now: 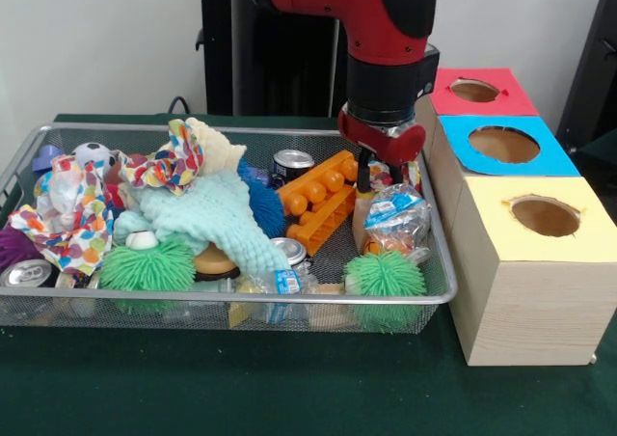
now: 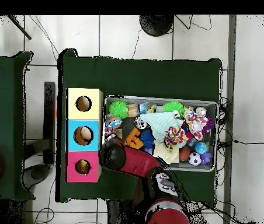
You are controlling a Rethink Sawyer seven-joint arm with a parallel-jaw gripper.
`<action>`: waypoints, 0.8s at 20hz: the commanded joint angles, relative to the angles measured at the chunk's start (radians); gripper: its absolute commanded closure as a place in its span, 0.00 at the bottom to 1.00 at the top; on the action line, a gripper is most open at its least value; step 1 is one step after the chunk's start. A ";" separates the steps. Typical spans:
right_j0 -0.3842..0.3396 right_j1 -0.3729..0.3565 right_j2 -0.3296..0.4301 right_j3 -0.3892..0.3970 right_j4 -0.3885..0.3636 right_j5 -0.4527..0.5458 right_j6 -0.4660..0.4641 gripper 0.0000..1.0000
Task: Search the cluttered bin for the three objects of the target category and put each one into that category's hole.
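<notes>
One silver mesh bin (image 1: 436, 296) (image 2: 212, 105) — toy-crammed, shallow.

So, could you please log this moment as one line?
gripper: down in bin, box-side end, by orange toy | boxes: holes look empty

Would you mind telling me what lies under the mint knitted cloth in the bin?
Under the mint cloth, a green spiky ball, an orange-brown disc and a can poke out; anything beneath its middle is covered.
</notes>
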 commanded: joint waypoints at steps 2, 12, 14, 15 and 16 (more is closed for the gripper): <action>-0.051 0.194 0.077 0.062 0.006 -0.031 0.136 0.00; -0.073 0.119 0.061 0.042 0.005 0.239 0.049 0.00; -0.099 0.085 0.080 0.055 0.020 0.296 0.056 0.00; -0.120 0.077 0.101 0.065 0.026 0.308 0.058 0.00; -0.146 0.066 0.124 0.077 0.031 0.332 0.054 0.00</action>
